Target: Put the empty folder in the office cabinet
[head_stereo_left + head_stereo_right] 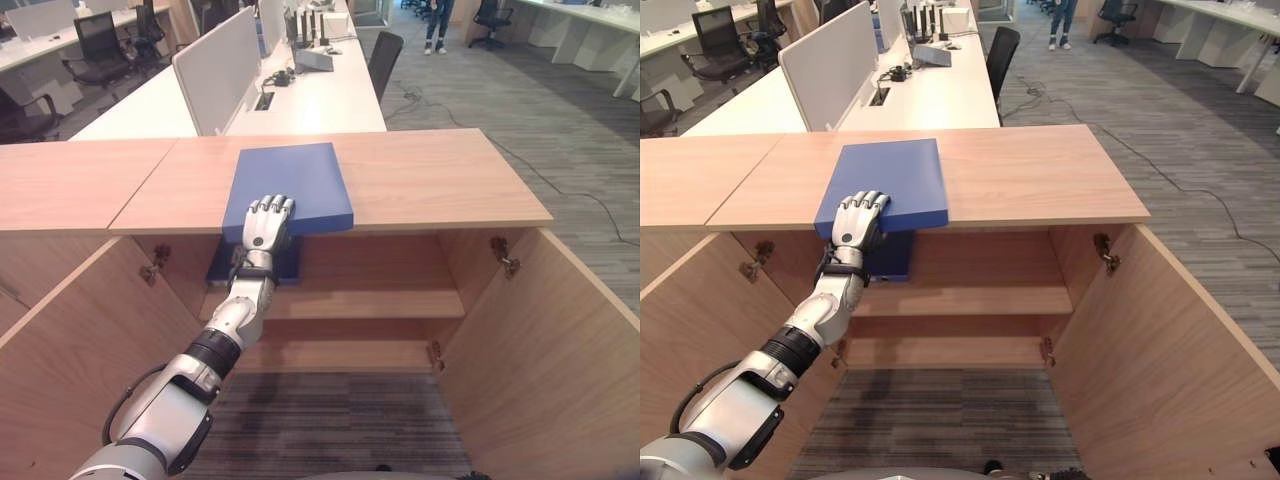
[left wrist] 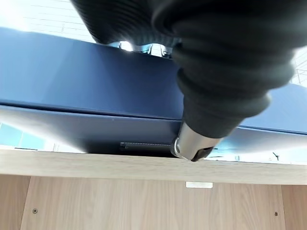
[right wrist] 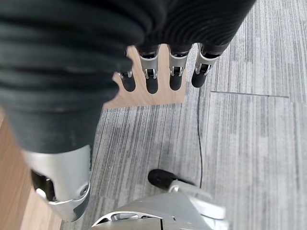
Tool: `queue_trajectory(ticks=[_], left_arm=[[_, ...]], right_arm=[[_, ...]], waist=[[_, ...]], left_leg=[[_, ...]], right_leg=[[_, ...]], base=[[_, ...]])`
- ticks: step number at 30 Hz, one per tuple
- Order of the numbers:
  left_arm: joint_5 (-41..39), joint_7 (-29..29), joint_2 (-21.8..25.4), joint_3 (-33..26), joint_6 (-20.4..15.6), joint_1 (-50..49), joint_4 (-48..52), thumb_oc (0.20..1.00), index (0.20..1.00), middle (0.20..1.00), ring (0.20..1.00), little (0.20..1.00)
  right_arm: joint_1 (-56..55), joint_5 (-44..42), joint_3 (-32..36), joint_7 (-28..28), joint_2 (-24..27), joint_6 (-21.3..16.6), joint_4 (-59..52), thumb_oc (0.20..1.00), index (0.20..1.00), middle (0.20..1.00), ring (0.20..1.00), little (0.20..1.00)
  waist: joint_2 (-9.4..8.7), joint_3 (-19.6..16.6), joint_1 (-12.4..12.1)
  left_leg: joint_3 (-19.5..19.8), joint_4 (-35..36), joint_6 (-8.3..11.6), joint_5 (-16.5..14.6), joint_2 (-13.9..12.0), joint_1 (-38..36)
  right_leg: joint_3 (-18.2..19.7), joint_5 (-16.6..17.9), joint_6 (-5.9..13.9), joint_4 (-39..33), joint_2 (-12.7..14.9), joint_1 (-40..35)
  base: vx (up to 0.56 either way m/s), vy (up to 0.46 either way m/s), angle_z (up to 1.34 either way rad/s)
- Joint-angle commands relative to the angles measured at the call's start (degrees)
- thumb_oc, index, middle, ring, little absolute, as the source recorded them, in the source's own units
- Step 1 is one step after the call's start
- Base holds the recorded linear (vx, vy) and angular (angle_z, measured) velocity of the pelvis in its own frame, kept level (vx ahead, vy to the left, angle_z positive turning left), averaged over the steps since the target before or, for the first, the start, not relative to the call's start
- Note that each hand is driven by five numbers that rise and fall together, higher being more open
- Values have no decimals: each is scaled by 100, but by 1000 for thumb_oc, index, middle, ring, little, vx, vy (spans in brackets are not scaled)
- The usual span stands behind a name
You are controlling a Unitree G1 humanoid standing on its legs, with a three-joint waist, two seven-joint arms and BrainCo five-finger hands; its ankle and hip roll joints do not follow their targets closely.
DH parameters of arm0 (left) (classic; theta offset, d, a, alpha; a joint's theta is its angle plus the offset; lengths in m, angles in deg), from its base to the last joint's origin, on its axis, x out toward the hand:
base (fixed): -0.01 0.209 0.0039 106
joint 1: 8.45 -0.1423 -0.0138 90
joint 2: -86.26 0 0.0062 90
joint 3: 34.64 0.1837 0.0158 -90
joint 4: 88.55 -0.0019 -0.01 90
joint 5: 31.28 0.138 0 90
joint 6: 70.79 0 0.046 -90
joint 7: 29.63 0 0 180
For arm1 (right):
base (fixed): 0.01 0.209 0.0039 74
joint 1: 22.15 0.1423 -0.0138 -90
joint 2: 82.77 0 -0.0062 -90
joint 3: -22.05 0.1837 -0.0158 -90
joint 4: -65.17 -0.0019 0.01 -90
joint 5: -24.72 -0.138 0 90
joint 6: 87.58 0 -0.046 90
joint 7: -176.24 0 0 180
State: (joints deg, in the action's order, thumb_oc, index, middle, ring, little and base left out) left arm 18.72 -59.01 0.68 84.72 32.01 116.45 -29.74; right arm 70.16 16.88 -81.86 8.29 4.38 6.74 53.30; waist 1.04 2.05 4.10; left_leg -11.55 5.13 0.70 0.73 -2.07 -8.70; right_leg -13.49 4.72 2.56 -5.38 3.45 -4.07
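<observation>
A flat blue folder (image 1: 290, 180) lies on the wooden cabinet top (image 1: 430, 180), its near edge jutting out over the open front. My left hand (image 1: 265, 222) holds that near edge, with fingers curled on top. In the left wrist view the thumb (image 2: 192, 148) presses the folder's underside (image 2: 96, 81). A second blue patch (image 1: 292, 265) shows just under the top behind my wrist; I cannot tell whether it belongs to the folder. My right hand (image 3: 153, 76) hangs over the carpet with straight fingers, holding nothing.
Both cabinet doors stand wide open, one on the left (image 1: 80, 350) and one on the right (image 1: 560, 340). A shelf (image 1: 370, 303) crosses the inside. Behind the cabinet is a white desk (image 1: 320, 100) with a partition (image 1: 215, 65), a dark chair (image 1: 383, 60) and, far off, a person (image 1: 437, 25).
</observation>
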Motion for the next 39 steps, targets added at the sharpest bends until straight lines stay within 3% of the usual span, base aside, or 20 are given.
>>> queue_trajectory(ticks=[1, 7, 8, 12, 18, 23, 24, 25, 26, 27, 28, 29, 31, 39], left_arm=[[49, 51, 200, 31, 11, 772, -261, 200, 200, 200, 200, 200], [-165, 127, 381, -288, -505, 269, 1164, 200, 200, 200, 200, 200], [-316, 266, 496, -467, -794, -97, 1893, 200, 200, 200, 200, 200], [-824, 579, 763, -770, -1484, -982, 3293, 200, 200, 200, 200, 200], [-1560, 1008, 1180, -1136, -2005, -1892, 4352, 200, 200, 200, 200, 200], [-3058, 1647, 1542, -1708, -2387, -2647, 5422, 200, 200, 200, 200, 200], [-3063, 1655, 1545, -1719, -2382, -2658, 5434, 200, 200, 200, 200, 200], [-4215, 1766, 1685, -2011, -2593, -2743, 5818, 200, 200, 200, 200, 200], [-4258, 1798, 1698, -2052, -2582, -2772, 5852, 200, 200, 200, 200, 200], [-5238, 2000, 1683, -2201, -2706, -2762, 6016, 200, 200, 200, 200, 200], [-5242, 2004, 1684, -2208, -2704, -2767, 6021, 200, 200, 200, 200, 200], [-6134, 2231, 1629, -2308, -2724, -2764, 6102, 200, 200, 200, 200, 200], [-6740, 2404, 1583, -2357, -2733, -2732, 6165, 200, 200, 200, 200, 200], [-8483, 3268, 1714, -2112, -2562, -2480, 6355, 200, 200, 200, 200, 200]], right_arm=[[200, 9, -258, 117, -102, -60, 281, 1000, 1000, 1000, 1000, 1000], [170, 39, -135, 127, -95, -70, 262, 1000, 1000, 1000, 1000, 1000], [159, 25, -46, 128, -97, -78, 232, 1000, 1000, 1000, 1000, 1000], [94, -18, 126, 113, -123, -98, 220, 1000, 1000, 1000, 1000, 1000], [9, -15, 244, 20, -109, -121, 216, 1000, 1000, 1000, 1000, 1000], [-44, 48, 284, -150, -53, -118, 213, 1000, 1000, 1000, 1000, 1000], [-44, 48, 279, -150, -53, -118, 213, 1000, 1000, 1000, 1000, 1000], [-37, 75, 259, -285, -14, -78, 226, 1000, 1000, 1000, 1000, 1000], [-32, 76, 248, -289, -15, -77, 226, 1000, 1000, 1000, 1000, 1000], [-13, 111, 221, -388, 14, -47, 233, 1000, 1000, 1000, 1000, 1000], [-12, 111, 218, -388, 14, -47, 233, 1000, 1000, 1000, 1000, 1000], [13, 135, 192, -492, 32, -19, 233, 1000, 1000, 1000, 1000, 1000], [44, 158, 171, -598, 36, -7, 223, 1000, 1000, 1000, 1000, 1000], [140, 293, 42, -888, -3, 20, 243, 1000, 1000, 1000, 1000, 1000]], waist=[[-321, 38, -6], [-341, 71, -75], [-353, 90, -118], [-365, 114, -191], [-367, 123, -277], [-342, 123, -358], [-342, 122, -353], [-334, 122, -404], [-336, 123, -391], [-329, 120, -417], [-329, 121, -414], [-326, 123, -434], [-324, 124, -464], [-302, 136, -487]], left_leg=[[152, -13, 150, -521, 24, -115], [197, -13, 144, -520, 30, -86], [226, -13, 140, -517, 30, -71], [260, -13, 137, -521, 30, -44], [265, -13, 142, -518, 35, -41], [284, -13, 162, -494, 39, -40], [284, -13, 162, -494, 39, -40], [307, -13, 172, -484, 46, -38], [306, -13, 172, -484, 46, -40], [322, -13, 178, -476, 52, -43], [323, -13, 178, -476, 52, -43], [336, -13, 182, -469, 50, -48], [346, -13, 186, -468, 49, -51], [379, -13, 194, -466, 53, -69]], right_leg=[[28, -274, 523, 38, 191, -327], [12, -281, 518, 38, 201, -328], [-7, -276, 518, 38, 202, -326], [-32, -268, 520, 38, 210, -311], [-51, -257, 516, 38, 214, -315], [-97, -250, 516, 38, 219, -333], [-97, -250, 516, 38, 219, -333], [-123, -251, 518, 38, 222, -337], [-123, -251, 518, 38, 221, -339], [-133, -255, 516, 38, 225, -352], [-133, -255, 516, 38, 225, -353], [-147, -257, 514, 38, 228, -362], [-162, -270, 509, 38, 225, -376], [-168, -293, 494, 38, 230, -412]], base=[[0, 0, 0], [0, 0, 0], [0, 0, 0], [0, 0, 0], [5, 0, 3], [6, 0, 1], [0, 0, 0], [0, 0, 0], [8, -8, 6], [1, -3, 8], [0, -7, 9], [0, 0, 0], [0, 0, 0], [-4, -2, 3]])
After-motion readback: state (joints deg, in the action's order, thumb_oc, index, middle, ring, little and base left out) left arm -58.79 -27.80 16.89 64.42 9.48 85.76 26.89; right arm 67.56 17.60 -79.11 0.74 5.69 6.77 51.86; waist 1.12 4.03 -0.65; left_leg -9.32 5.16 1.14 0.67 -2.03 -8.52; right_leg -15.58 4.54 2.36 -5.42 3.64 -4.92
